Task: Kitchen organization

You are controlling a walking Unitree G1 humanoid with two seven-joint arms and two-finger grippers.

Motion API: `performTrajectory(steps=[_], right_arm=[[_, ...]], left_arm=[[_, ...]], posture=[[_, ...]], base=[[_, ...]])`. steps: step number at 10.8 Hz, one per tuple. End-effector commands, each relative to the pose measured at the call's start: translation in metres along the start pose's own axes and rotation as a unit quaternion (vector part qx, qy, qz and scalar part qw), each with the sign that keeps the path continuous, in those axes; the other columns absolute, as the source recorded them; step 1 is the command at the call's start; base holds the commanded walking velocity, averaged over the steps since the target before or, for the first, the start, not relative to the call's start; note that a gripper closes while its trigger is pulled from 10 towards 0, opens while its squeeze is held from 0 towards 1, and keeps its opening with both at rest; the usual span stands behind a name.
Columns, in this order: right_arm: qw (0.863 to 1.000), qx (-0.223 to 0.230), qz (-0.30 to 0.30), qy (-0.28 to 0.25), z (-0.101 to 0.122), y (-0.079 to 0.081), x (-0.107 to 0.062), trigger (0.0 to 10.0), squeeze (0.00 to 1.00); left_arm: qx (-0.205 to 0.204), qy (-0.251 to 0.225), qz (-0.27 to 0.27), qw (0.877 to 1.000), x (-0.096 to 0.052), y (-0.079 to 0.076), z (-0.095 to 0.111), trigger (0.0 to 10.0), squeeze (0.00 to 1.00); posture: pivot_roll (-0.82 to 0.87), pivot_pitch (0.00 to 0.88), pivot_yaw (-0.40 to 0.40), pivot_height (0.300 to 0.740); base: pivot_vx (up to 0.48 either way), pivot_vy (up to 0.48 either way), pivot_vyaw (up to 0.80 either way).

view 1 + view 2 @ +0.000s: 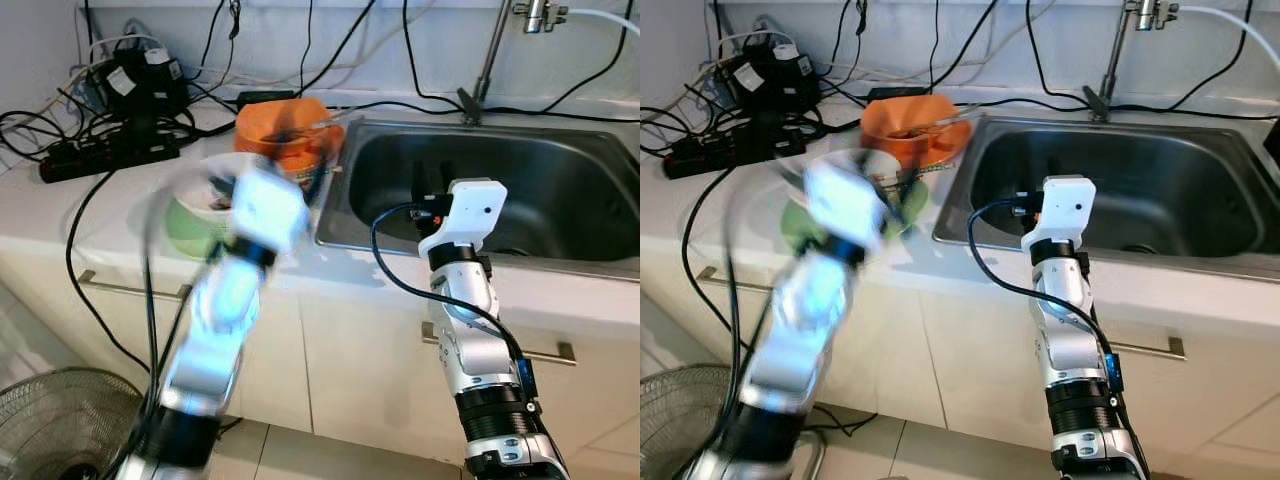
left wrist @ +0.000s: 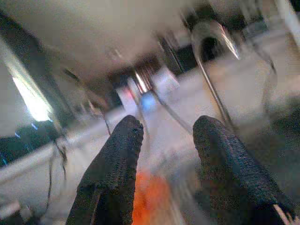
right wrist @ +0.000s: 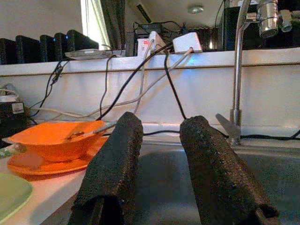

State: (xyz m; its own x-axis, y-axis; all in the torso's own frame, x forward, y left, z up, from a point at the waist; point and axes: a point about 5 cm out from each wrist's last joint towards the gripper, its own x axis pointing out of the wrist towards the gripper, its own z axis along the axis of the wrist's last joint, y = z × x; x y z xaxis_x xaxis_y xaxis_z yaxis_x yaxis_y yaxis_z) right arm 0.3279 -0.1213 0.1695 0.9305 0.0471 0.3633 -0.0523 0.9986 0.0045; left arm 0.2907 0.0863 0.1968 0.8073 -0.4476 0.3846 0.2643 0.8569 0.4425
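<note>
1. Right gripper: the two black fingers stand apart with a moderate gap and nothing between them. In the head views the arm reaches up over the near rim of the sink, with the gripper at the sink's left part.
2. Left gripper: fingers parted, nothing held. The left arm is motion-blurred in the head views; its white wrist housing sits over the counter just left of the sink, in front of the green dish.
3. Orange bowl: stands on an orange plate, on the counter by the sink's far-left corner. A metal utensil, likely a spoon, lies in the bowl with its handle over the rim toward the sink. Other contents cannot be made out.
4. Green dish: nearer than the orange stack, just beside it, partly hidden by the blurred left arm. Contents unclear.
5. Sink: stainless steel basin, dark inside; contents cannot be made out from these views.
6. Faucet: rises from the far edge of the sink, right of the orange bowl.
7. Far left of counter: black power strip with adapters and a tangle of black cables running up the wall.
8. Floor, near left: wire fan guard.
</note>
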Motion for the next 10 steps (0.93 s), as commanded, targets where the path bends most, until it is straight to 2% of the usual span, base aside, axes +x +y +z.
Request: performTrajectory(steps=[1, 2, 4, 5, 8, 9, 10], right_arm=[[1.0, 0.009, 0.005, -0.008, 0.003, 0.004, 0.004, 10.0, 0.0], [1.0, 0.009, 0.006, -0.007, 0.002, 0.004, 0.004, 10.0, 0.0], [1.0, 0.009, 0.006, -0.007, 0.002, 0.004, 0.004, 10.0, 0.0], [1.0, 0.01, 0.007, -0.007, 0.002, 0.005, 0.003, 10.0, 0.0], [1.0, 0.012, 0.011, -0.008, 0.002, 0.006, 0.003, 10.0, 0.0], [1.0, 0.013, 0.01, -0.008, 0.001, 0.006, 0.003, 10.0, 0.0], [1.0, 0.014, 0.011, -0.008, 0.002, 0.006, 0.003, 10.0, 0.0]], left_arm=[[0.029, 0.027, -0.027, 0.999, 0.003, -0.004, -0.006, 10.0, 0.0], [0.056, 0.045, -0.036, 0.997, 0.009, -0.005, -0.009, 10.0, 0.0], [0.162, 0.051, -0.063, 0.984, 0.033, -0.009, -0.007, 10.0, 0.0], [0.182, 0.058, -0.063, 0.98, 0.043, -0.012, -0.007, 10.0, 0.0], [0.218, 0.088, -0.082, 0.968, 0.049, -0.023, -0.021, 10.0, 0.0], [0.247, 0.109, -0.089, 0.959, 0.058, -0.028, -0.025, 10.0, 0.0], [0.263, 0.113, -0.087, 0.954, 0.064, -0.029, -0.024, 10.0, 0.0]], posture=[[0.07, 0.0, 0.065, 0.74], [0.07, 0.0, 0.066, 0.74], [0.06, 0.0, 0.071, 0.74], [0.05, 0.0, 0.078, 0.74], [0.04, 0.0, 0.081, 0.74], [0.03, 0.0, 0.084, 0.74], [0.03, 0.0, 0.086, 0.74]], base=[[0.0, 0.0, 0.0], [0.0, 0.0, 0.0], [0.0, 0.0, 0.0], [0.0, 0.0, 0.0], [0.0, 0.0, 0.0], [0.0, 0.0, 0.0], [0.0, 0.0, 0.0]])
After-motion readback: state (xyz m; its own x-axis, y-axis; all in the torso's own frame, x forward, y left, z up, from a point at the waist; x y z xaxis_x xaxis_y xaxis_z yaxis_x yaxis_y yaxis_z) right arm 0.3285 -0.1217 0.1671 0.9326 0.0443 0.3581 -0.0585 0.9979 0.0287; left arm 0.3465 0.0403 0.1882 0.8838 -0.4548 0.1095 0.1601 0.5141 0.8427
